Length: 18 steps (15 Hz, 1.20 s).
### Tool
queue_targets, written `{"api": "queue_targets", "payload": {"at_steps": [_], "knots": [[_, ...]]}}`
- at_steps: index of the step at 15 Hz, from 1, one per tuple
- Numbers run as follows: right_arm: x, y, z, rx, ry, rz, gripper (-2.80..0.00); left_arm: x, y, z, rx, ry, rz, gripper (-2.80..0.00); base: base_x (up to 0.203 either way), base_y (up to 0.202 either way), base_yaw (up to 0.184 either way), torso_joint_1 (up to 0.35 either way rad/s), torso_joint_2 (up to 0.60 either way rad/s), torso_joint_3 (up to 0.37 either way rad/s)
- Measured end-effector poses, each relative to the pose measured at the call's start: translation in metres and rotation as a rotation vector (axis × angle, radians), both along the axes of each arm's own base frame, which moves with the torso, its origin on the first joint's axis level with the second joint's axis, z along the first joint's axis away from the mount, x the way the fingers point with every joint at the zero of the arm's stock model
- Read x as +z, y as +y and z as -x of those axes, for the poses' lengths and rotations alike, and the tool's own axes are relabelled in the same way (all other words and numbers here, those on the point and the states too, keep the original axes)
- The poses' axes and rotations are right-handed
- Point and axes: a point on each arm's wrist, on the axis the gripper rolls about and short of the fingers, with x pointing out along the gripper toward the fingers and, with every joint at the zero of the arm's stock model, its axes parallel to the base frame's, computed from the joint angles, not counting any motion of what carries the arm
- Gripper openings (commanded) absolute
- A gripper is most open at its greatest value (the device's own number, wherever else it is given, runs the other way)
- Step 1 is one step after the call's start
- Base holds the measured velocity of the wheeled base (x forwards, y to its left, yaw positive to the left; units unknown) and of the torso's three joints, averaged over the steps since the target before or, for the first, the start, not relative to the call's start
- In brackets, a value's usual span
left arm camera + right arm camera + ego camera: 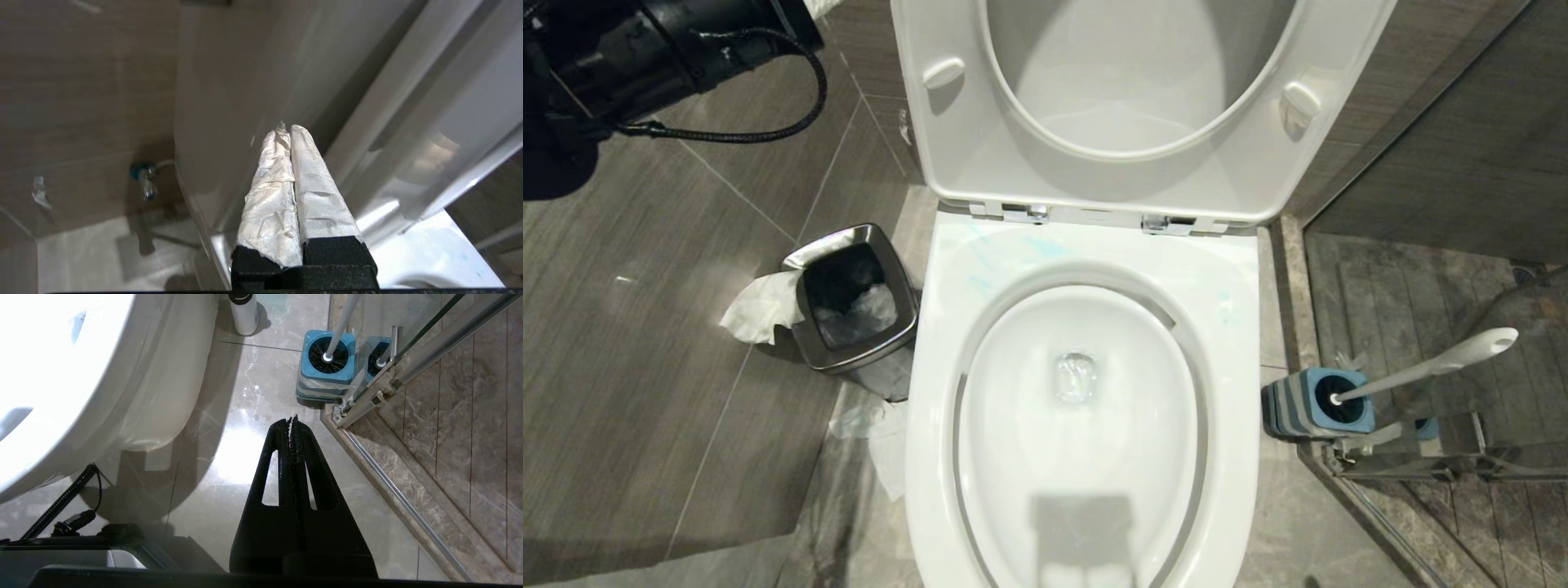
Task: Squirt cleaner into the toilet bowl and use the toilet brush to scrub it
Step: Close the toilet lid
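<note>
Your head view looks down on the toilet bowl (1086, 408), which fills the middle of the frame from centre to six o'clock, with its seat and lid (1127, 106) tipped up at twelve o'clock. Faint blue streaks mark the white rim just below the hinges. The toilet brush (1429, 367) sits at three o'clock of the bowl, its bristle head down in the blue-and-grey striped holder (1307, 404) on the floor, its white handle leaning away toward the glass shower screen (1437, 457).

At nine o'clock of the bowl you have a small steel bin (854, 298) with white paper (760, 306) hanging over its edge and more paper on the floor beside it.

Your left arm shows as a black bulk with a looped cable at ten to eleven o'clock in the head view. In its wrist view the left gripper (289, 130) has its paper-wrapped fingers (314, 192) pressed together, holding nothing, pointing toward the toilet's raised seat and lid.

Your right gripper (293, 420) hangs low over the floor tiles, black fingers (278, 473) closed tip to tip and empty. The brush holder lies just beyond its tips, a white bottle (244, 312) stands farther off beside the bowl.
</note>
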Motion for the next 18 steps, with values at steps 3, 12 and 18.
{"api": "queue_targets", "payload": {"at_steps": [3,12,18], "knots": [[0.000,0.000,0.000,0.001,0.000,0.000,-2.80,-0.003,-0.002,-0.012,0.001,-0.010,0.001,-2.80,0.000,0.000,0.000,0.000,0.00,0.000],[0.000,0.000,0.000,0.001,0.000,0.000,-2.80,0.002,-0.021,-0.025,-0.047,-0.060,0.012,-2.80,0.000,0.000,0.000,0.000,0.00,0.000],[0.000,0.000,0.000,0.001,0.000,0.000,-2.80,0.002,-0.032,-0.027,-0.076,-0.066,0.013,-2.80,0.000,0.000,0.000,0.000,0.00,0.000]]}}
